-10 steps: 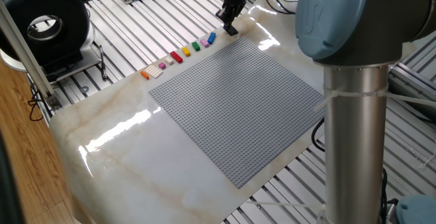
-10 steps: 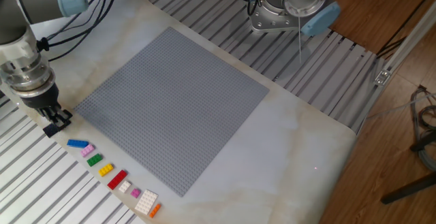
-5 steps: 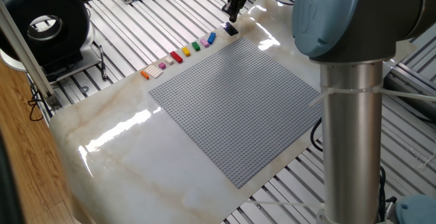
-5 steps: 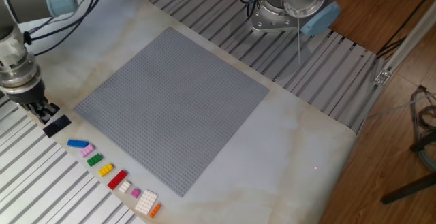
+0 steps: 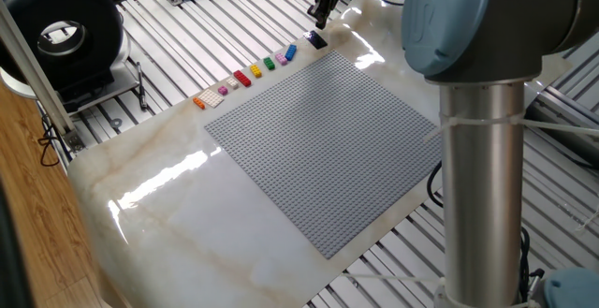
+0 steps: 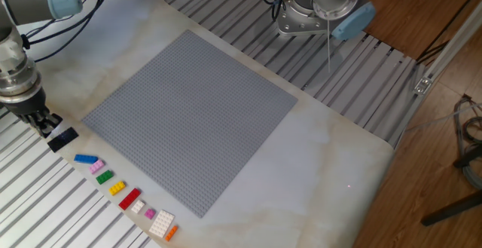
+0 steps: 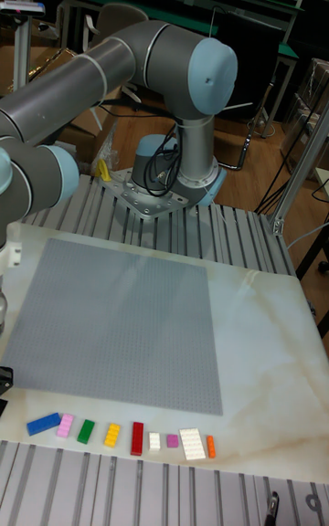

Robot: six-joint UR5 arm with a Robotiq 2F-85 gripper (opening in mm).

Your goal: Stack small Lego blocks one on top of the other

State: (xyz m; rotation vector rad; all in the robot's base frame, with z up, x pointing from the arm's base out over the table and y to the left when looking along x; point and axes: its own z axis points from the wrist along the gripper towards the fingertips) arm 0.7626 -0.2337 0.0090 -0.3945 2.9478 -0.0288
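Bricks lie in a row beside the baseplate [image 6: 188, 120] edge: orange [image 6: 171, 233], red [image 6: 129, 198], yellow [image 6: 117, 188], green [image 6: 105, 177], pink [image 6: 96, 168], blue [image 6: 86, 159]. Navy brick [image 6: 63, 138] lies past the row. Gripper [image 6: 42, 122] hovers just above it, empty; jaw opening cannot be determined.

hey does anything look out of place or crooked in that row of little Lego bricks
Mostly tidy. The dark navy brick lies apart from the row's blue end, just below the hand, and the blue brick is turned at a different angle. No brick is stacked yet, and nothing looks spilled or damaged on the grey baseplate.
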